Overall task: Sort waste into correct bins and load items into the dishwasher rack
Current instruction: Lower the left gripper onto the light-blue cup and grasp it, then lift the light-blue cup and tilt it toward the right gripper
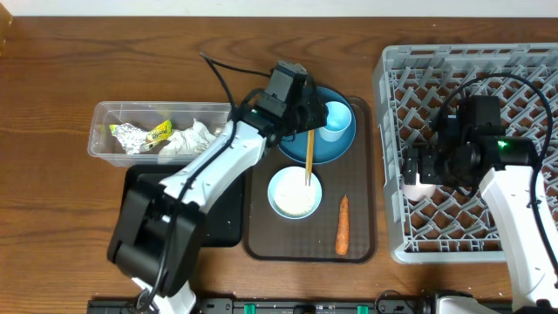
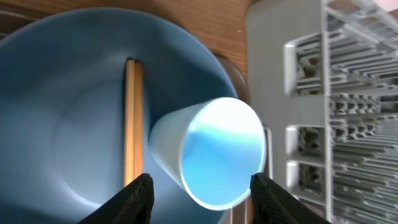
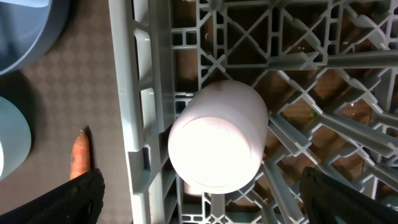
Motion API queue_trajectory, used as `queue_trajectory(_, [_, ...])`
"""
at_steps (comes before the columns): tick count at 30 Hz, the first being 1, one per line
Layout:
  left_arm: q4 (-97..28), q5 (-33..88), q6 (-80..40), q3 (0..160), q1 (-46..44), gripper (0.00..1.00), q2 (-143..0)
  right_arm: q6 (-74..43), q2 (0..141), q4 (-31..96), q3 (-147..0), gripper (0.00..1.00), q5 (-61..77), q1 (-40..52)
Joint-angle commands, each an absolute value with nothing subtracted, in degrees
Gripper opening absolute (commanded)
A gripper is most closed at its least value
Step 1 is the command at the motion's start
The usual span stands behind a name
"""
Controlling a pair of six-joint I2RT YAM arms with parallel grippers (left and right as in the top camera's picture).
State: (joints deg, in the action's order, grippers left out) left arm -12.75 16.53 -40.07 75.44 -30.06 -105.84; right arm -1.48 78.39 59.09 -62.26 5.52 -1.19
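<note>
The light blue cup (image 1: 336, 119) stands upright on the round blue plate (image 1: 296, 144), next to the wooden chopsticks (image 1: 309, 153). My left gripper (image 1: 314, 112) is open, and its fingers (image 2: 199, 199) flank the cup (image 2: 217, 152) without closing on it. The pink cup (image 1: 417, 187) stands bottom up at the left edge of the grey dishwasher rack (image 1: 523, 61). My right gripper (image 1: 420, 167) is open above it, its fingers (image 3: 199, 202) wide apart around the cup (image 3: 217, 137). The white bowl (image 1: 295, 193) holds rice-like scraps. The carrot (image 1: 343, 224) lies beside it.
Plate, bowl and carrot sit on a brown serving tray (image 1: 261, 249). The clear tub (image 1: 103, 131) at left holds white tissues (image 1: 187, 139) and the foil wrapper (image 1: 139, 135). The black tray (image 1: 225, 225) lies below it, partly under my left arm.
</note>
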Motion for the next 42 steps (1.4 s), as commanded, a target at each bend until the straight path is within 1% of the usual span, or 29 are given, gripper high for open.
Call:
queue_trajectory(1, [-12.23,15.73,-41.08,75.22,-30.00,0.52,-108.09,-1.65,78.76,59.18,-62.08,0.99,5.37,-0.62])
queue_trajectory(4, [-11.84,15.75,-41.06,75.22,-30.00,0.46,-109.89,-1.65,78.76,59.18,-62.08,0.99,5.37,-0.62])
queue_trajectory(9, [-10.17,15.75,-41.25,75.22,-30.63,0.40,-112.20,-1.65,78.76,59.18,-62.08,0.99,5.37,-0.62])
queue_trajectory(13, [-8.40,15.73,-41.25,75.22,-31.38,0.30,-112.36,-1.65,78.76,59.18,-62.08,0.99,5.37,-0.62])
queue_trajectory(16, [-7.99,15.07,-41.25,75.22,-32.32,0.29,-112.36,-1.65,78.76,59.18,-62.08,0.99,5.37,-0.62])
queue_trajectory(20, [-8.05,10.74,-41.23,75.22,-34.09,0.28,-112.36,-1.65,78.76,59.18,-62.08,0.99,5.39,-0.62])
queue_trajectory(23, [-8.05,8.80,-41.21,75.22,-34.70,0.20,-112.36,-1.65,78.76,59.18,-62.08,0.99,5.37,-0.62])
queue_trajectory(24, [-8.08,8.45,-41.23,75.22,-34.74,0.15,-112.36,-1.65,78.76,59.18,-62.08,0.99,5.37,-0.62])
queue_trajectory(27, [-8.05,8.40,-41.23,75.22,-34.72,0.07,-112.36,-1.65,78.76,59.18,-62.08,0.99,5.37,-0.62])
queue_trajectory(33, [-6.85,10.02,-41.23,75.24,-34.44,0.06,-111.07,-1.65,78.76,59.18,-62.08,0.99,5.37,-0.62])
queue_trajectory(37, [-4.78,14.72,-41.28,75.24,-32.84,0.06,-107.04,-1.65,78.76,59.16,-62.08,0.99,5.37,-0.62])
queue_trajectory(42, [-6.28,22.87,-41.28,75.24,-30.09,0.06,-99.13,-1.65,78.76,59.18,-62.08,0.99,5.37,-0.62])
